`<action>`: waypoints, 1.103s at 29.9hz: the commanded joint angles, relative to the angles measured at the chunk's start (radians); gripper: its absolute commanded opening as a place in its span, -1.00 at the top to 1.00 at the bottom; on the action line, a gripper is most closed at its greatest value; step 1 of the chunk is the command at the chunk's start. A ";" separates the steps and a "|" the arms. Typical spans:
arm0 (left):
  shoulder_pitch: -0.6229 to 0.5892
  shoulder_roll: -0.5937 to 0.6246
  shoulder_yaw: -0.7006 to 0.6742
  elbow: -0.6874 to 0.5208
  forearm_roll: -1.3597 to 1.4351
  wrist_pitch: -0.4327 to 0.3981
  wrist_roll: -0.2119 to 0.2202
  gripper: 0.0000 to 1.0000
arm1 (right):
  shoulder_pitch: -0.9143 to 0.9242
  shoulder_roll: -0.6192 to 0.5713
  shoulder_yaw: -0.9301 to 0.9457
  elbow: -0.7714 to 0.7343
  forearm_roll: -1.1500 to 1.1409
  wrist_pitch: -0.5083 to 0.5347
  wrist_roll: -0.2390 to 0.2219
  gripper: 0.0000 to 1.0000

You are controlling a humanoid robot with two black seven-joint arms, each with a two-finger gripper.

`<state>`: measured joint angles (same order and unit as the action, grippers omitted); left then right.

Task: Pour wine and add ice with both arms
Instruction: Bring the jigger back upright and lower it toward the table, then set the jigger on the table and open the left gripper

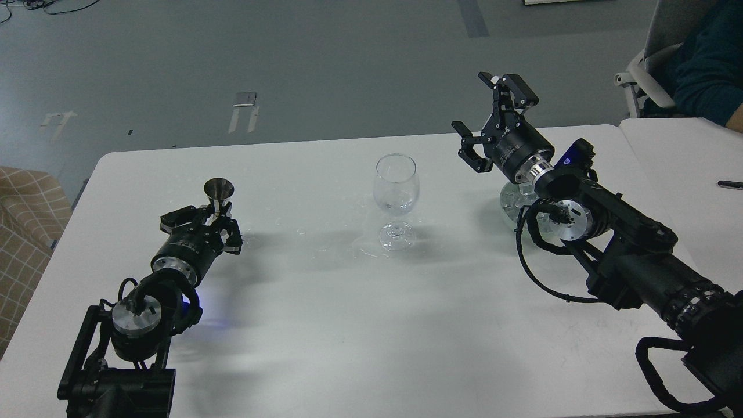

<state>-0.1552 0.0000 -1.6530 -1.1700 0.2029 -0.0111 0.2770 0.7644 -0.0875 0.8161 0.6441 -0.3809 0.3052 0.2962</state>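
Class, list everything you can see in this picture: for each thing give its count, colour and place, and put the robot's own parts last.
Table: one, white, fills the middle of the view.
Wine glass: one, clear, upright at the table's centre.
Metal cup: one, silver, cone-shaped, left side, in the left gripper.
Glass bowl: one, clear, right side, mostly hidden behind the right arm; contents unclear.
Second table: one, white, far right.
Pen: one, dark, on the second table.
Seated person: one, dark teal clothing, top right corner.
Left gripper: one, black, closed around the metal cup.
Right gripper: one, black, open, raised above the table's far right.
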 commanded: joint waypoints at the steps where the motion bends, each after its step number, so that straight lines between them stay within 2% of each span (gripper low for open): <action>1: 0.002 0.000 0.001 0.001 -0.011 -0.003 0.002 0.84 | 0.000 -0.002 0.000 -0.001 0.000 0.000 0.000 -1.00; 7: 0.002 0.000 0.001 0.006 -0.013 -0.001 0.002 0.69 | 0.001 -0.002 0.000 -0.001 0.000 0.000 0.000 -1.00; 8: 0.003 0.000 0.001 0.006 -0.013 -0.001 0.005 0.61 | 0.001 0.000 0.000 -0.001 0.000 0.000 0.000 -1.00; 20: 0.005 0.000 0.002 0.026 -0.013 0.000 0.004 0.42 | 0.001 -0.002 0.000 -0.001 0.000 0.000 0.000 -1.00; 25: 0.003 0.000 0.001 0.036 -0.013 0.000 0.004 0.20 | 0.001 -0.002 0.000 -0.001 -0.001 0.000 0.000 -1.00; 33: 0.003 0.000 0.001 0.039 -0.013 0.000 0.002 0.05 | 0.003 0.000 0.000 -0.003 -0.001 0.000 0.000 -1.00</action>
<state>-0.1531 0.0000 -1.6521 -1.1314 0.1901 -0.0108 0.2794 0.7667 -0.0885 0.8161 0.6424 -0.3816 0.3047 0.2962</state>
